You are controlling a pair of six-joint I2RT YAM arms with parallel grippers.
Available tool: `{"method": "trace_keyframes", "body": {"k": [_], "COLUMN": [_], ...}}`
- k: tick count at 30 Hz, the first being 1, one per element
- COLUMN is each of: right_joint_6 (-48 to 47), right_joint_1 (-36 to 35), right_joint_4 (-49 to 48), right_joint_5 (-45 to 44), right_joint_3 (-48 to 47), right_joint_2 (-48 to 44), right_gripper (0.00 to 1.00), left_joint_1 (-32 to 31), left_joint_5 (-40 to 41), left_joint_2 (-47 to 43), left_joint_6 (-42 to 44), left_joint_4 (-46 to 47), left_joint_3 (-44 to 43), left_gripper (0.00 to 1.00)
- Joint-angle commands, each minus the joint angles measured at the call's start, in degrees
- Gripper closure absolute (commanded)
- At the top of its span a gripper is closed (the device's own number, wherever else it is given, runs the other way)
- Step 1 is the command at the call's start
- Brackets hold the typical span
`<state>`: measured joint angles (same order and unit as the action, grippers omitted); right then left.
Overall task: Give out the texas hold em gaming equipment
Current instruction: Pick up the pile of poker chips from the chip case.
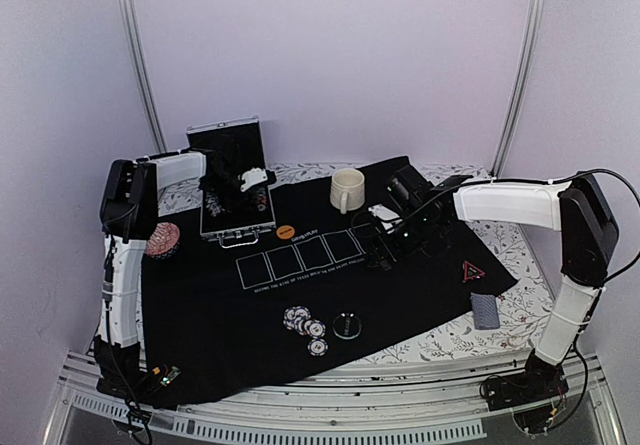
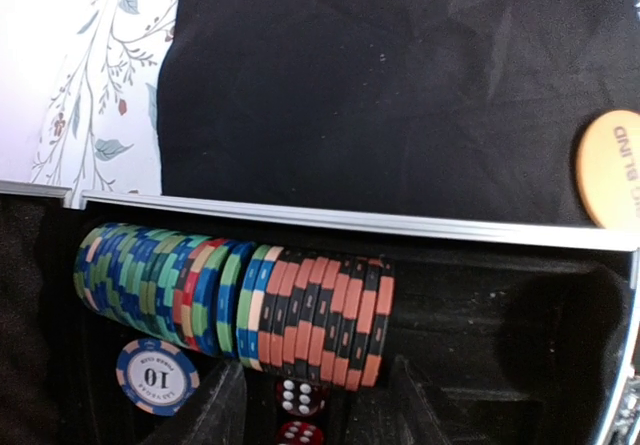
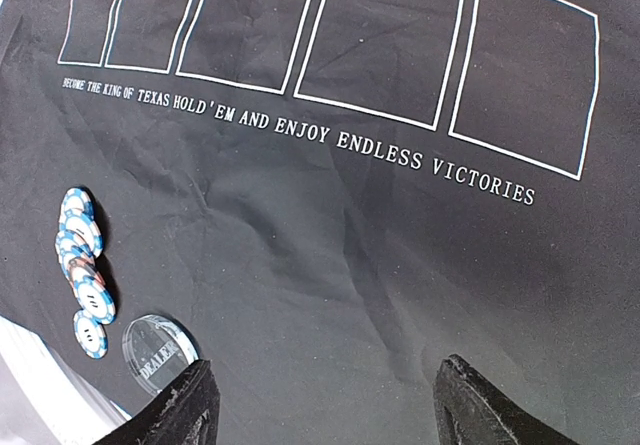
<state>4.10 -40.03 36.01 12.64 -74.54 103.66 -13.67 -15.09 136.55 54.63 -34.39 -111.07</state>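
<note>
Neatly, round striped chips (image 2: pixel 230 300) stand edge-on in a metal-rimmed case (image 2: pixel 350 223); right pincer (image 3: pixel 327 375) spread empty, left pincer (image 1: pixel 243 187) unreadable.

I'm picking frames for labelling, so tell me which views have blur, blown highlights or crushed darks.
Top external: soft, hazy, the black mat swallows detail. Left wrist: floral tablecloth nearly blown out, chip case interior almost black, poker chip row sharp. Right wrist: mat lettering crisp, right tool dark and soft.
</note>
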Motion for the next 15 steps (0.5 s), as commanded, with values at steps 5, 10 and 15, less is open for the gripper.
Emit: {"method": "trace_keyframes", "body": {"k": [5,10,15], "right_joint_6": [0.6,0.6,0.9], "right_joint_1": [0.3,0.4,0.3], "right_joint_4": [-0.8,-0.6,-0.7], "right_joint_5": [0.7,0.7,0.9], "right_joint_3": [1.6,1.9,2.1], "right_joint_2": [0.0,0.1,-0.2], "right_gripper": [0.24,0.23,0.23], "left_joint_1": [1.5,0.9,-0.7], "left_joint_5": [-8.4,-8.4,-1.7], "left_joint_2": [2.1,3.1,4.1], "left_joint_6": [0.3,0.5,-0.2], "left_joint_4": [-4.3,-2.5,3.2], "left_joint_3": [-2.3,-2.7,-1.4], "left_gripper": [0.43,0.36,0.39]}}
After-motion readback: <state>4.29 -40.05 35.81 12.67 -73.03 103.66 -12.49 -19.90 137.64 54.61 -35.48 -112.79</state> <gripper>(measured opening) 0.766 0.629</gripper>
